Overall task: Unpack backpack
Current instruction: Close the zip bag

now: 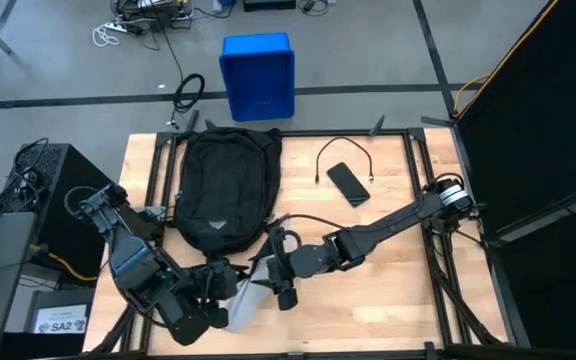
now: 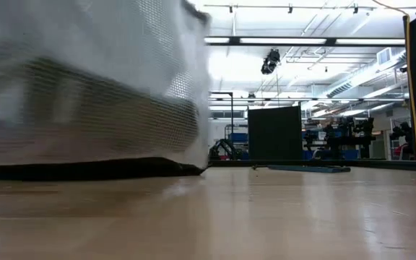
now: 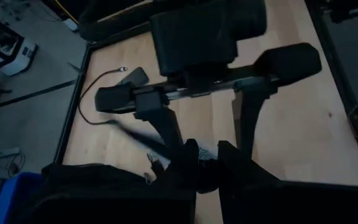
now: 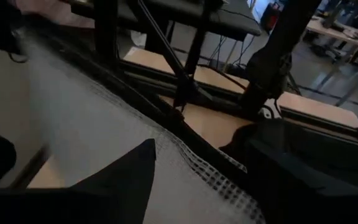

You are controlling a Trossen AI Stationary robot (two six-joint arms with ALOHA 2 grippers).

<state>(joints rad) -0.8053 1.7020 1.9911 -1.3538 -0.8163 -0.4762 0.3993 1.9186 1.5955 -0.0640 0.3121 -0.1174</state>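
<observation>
Mesh pouch point(image 2: 92, 79) fills the left half of my low view, hiding the backpack point(image 1: 226, 186), which lies black and flat at the back left of the table. Left gripper point(image 1: 230, 303) pinches the pouch; right gripper point(image 1: 280, 268) stands spread beside it.

Left gripper point(image 1: 230, 292) clamped; right gripper point(image 1: 280, 272) (seemingly) parted.

Phone point(image 1: 348, 184) right of backpack point(image 1: 227, 185)
</observation>
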